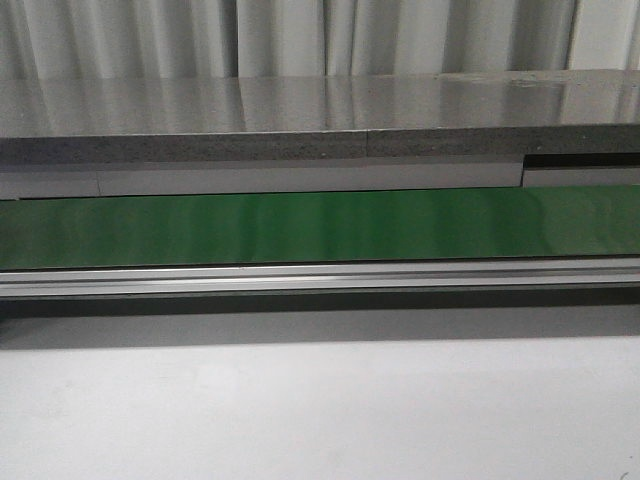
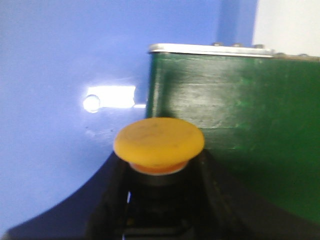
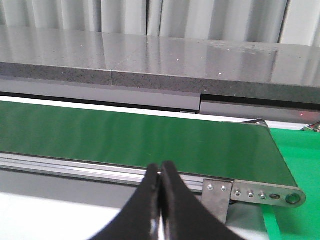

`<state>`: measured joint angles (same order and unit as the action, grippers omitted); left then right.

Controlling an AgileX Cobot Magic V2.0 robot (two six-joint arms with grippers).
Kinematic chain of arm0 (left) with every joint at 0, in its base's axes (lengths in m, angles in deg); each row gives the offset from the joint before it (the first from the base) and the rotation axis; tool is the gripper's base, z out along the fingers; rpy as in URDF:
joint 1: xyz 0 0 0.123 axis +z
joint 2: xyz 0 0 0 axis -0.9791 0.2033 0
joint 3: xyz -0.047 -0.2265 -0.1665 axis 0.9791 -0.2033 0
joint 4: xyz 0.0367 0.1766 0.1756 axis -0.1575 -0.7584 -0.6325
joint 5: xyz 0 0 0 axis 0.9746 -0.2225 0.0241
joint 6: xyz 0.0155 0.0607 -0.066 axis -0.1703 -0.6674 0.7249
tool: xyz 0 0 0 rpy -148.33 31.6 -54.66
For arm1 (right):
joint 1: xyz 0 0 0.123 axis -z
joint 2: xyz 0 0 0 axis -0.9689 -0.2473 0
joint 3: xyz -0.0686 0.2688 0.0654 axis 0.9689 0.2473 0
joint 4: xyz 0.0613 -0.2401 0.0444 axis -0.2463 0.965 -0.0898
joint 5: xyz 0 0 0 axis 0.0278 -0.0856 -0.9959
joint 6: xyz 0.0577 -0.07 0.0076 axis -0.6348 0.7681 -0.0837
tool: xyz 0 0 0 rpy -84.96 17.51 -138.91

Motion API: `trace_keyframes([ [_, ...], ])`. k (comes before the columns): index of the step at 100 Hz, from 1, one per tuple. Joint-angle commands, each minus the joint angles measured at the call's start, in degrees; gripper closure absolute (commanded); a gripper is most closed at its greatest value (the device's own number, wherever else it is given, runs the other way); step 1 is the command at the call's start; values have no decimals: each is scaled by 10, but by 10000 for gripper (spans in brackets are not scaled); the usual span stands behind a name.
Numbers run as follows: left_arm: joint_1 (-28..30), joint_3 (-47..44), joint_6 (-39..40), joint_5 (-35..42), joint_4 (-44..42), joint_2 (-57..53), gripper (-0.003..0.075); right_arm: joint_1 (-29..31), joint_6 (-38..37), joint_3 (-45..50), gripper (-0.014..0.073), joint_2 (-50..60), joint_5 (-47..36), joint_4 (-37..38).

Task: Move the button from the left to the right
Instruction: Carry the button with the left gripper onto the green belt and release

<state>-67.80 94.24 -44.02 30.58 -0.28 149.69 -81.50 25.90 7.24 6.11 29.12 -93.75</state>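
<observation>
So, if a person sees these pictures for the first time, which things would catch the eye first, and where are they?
Most striking is the button, its yellow-orange cap near the middle of the left wrist view, held in the left gripper beside the end of the green conveyor belt. That belt runs as a long green band across the front view. In the right wrist view, the right gripper is shut and empty before the belt.

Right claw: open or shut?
Shut. In the right wrist view the right claw's two black fingers meet at the tips with nothing between them, in front of the green belt.
</observation>
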Motion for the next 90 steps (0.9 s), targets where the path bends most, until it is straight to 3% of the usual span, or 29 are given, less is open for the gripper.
trace_keyframes([
  [1, -17, 17, -1, 4, 5, -32, 741, 0, -1, -10, 662, 10, -48, 3],
  [39, -27, 14, -1, -23, 14, -8, 716, 0, -1, -10, 662, 10, -48, 3],
  [51, -27, 14, -1, -28, 16, 1, 547, 0, -1, -10, 662, 10, -48, 3],
  [70, -27, 16, -4, -28, 16, 0, 96, 0, -1, -10, 662, 10, -48, 3],
  [77, -27, 16, -20, -32, 27, -1, 25, 0, -1, -10, 662, 10, -48, 3],
  [90, -27, 16, -55, -35, 83, -18, 43, 0, -1, -10, 662, 10, -48, 3],
])
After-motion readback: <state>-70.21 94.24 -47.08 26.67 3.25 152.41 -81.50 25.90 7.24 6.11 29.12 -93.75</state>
